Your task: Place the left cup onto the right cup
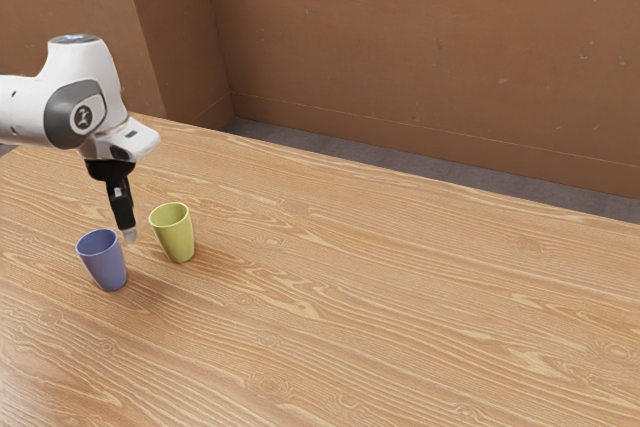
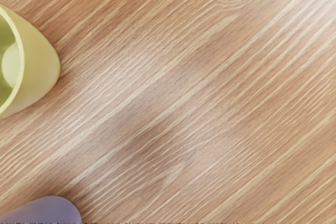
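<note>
Our hand (image 1: 127, 227) is hanging low over the bench (image 1: 400, 297), between the two cups, and is gripping nothing; we are unable to tell how far it is open. The blue cup (image 1: 103, 259) (image 2: 44, 211) is standing upright toward the exterior view's left. The green cup (image 1: 173, 232) (image 2: 31, 72) is standing upright near it, toward the right.

Arm (image 1: 62, 107) extended from exterior view's left, pincer (image 1: 128, 233) pointing down.

Wood-grain table (image 1: 400, 277), brown walls (image 1: 450, 37), grey floor strip (image 1: 420, 162) behind
</note>
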Available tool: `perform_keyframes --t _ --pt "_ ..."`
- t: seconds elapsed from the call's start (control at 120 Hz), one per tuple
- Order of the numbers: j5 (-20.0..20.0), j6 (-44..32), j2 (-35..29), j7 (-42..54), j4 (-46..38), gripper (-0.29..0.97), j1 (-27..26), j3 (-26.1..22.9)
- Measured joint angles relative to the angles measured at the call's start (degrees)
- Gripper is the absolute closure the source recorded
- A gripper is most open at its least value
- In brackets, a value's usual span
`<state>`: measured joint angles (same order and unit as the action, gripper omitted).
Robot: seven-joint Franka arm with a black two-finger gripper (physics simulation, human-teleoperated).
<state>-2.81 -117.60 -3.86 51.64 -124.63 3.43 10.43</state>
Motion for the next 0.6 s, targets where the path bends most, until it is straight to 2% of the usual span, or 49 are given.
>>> perform_keyframes --t 0.6 --pt "-2.3 -1.2 -0.1 -1.1 -2.0 0.00 4.7 -0.2"
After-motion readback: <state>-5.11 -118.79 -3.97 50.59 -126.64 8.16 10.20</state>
